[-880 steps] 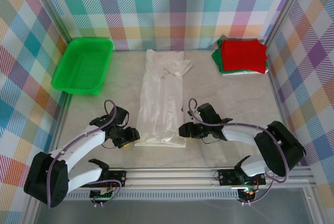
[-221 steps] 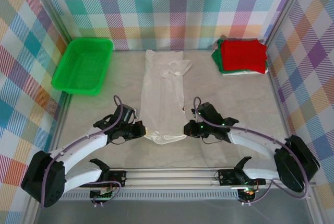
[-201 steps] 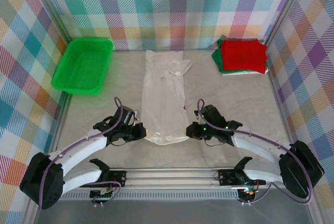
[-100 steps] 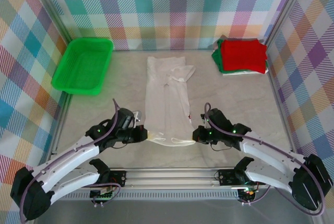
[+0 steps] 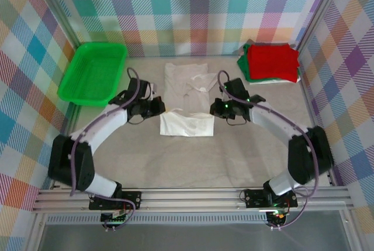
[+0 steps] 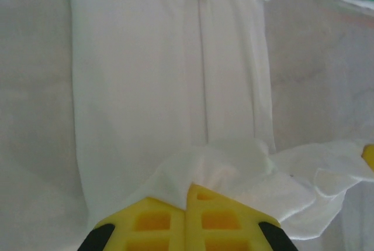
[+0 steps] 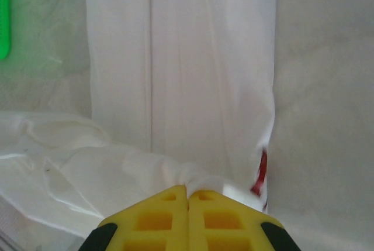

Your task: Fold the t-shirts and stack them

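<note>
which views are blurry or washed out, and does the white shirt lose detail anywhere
Top external: sharp, evenly lit, only soft shadows, and the white t-shirt reads clearly. Left wrist: soft and overexposed, though the cloth's folds still show, and the left gripper looks soft-edged. Right wrist: likewise pale, and the green tray is a blurred glow at the left edge.

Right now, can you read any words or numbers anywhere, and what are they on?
No words or numbers can be read anywhere.
The white t-shirt shows a sliver of red print at its edge, too little to read.
The folded red t-shirt and the green tray look plain.
</note>
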